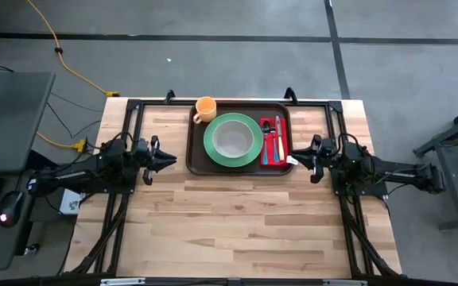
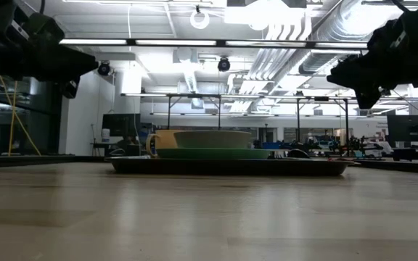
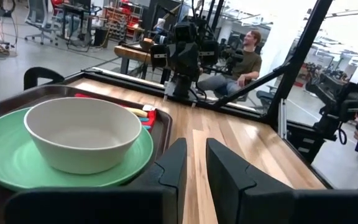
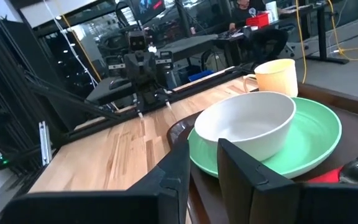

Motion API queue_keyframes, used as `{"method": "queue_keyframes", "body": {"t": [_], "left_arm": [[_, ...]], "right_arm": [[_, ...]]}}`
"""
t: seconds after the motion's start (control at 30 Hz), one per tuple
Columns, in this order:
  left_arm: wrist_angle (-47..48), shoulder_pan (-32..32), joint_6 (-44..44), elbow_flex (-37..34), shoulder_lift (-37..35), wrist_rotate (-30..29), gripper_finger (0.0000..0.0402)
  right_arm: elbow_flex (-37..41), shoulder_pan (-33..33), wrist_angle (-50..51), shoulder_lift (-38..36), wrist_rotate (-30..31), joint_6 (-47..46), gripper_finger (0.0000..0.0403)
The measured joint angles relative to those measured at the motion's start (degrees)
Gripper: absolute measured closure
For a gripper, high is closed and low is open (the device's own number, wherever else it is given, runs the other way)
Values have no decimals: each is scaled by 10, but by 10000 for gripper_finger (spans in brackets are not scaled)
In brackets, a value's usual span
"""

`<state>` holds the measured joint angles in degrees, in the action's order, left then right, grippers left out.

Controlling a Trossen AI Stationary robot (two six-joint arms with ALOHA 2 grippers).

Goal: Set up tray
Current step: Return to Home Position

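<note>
The light plank worktop (image 1: 237, 230) fills the foreground. Above it, the left end effector (image 1: 168, 159) hangs just left of the tray (image 1: 195, 161) and the right end effector (image 1: 295, 156) just right of it. Each has its fingers a narrow gap apart and grips nothing. The tray sits centred on the far half. It carries a green plate (image 1: 211, 149) with a white bowl (image 1: 233, 138), a yellow cup (image 1: 205, 108) in its far left corner, and a red napkin (image 1: 265, 159) on the right. The cutlery (image 1: 275, 141) on the napkin is a spoon, a fork and a knife, and in the low view the tray's rim hides it. Beyond is a workshop with ceiling ducts and a seated person (image 3: 246, 56).
</note>
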<state>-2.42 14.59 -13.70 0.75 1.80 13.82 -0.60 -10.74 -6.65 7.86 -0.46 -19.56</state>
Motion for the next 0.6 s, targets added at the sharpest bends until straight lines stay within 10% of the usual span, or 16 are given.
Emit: {"method": "queue_keyframes", "body": {"t": [0.6], "left_arm": [[-1, 0, 0, 0, 6, 0, 309]], "right_arm": [[0, 0, 34, 0, 4, -57, 346]]}}
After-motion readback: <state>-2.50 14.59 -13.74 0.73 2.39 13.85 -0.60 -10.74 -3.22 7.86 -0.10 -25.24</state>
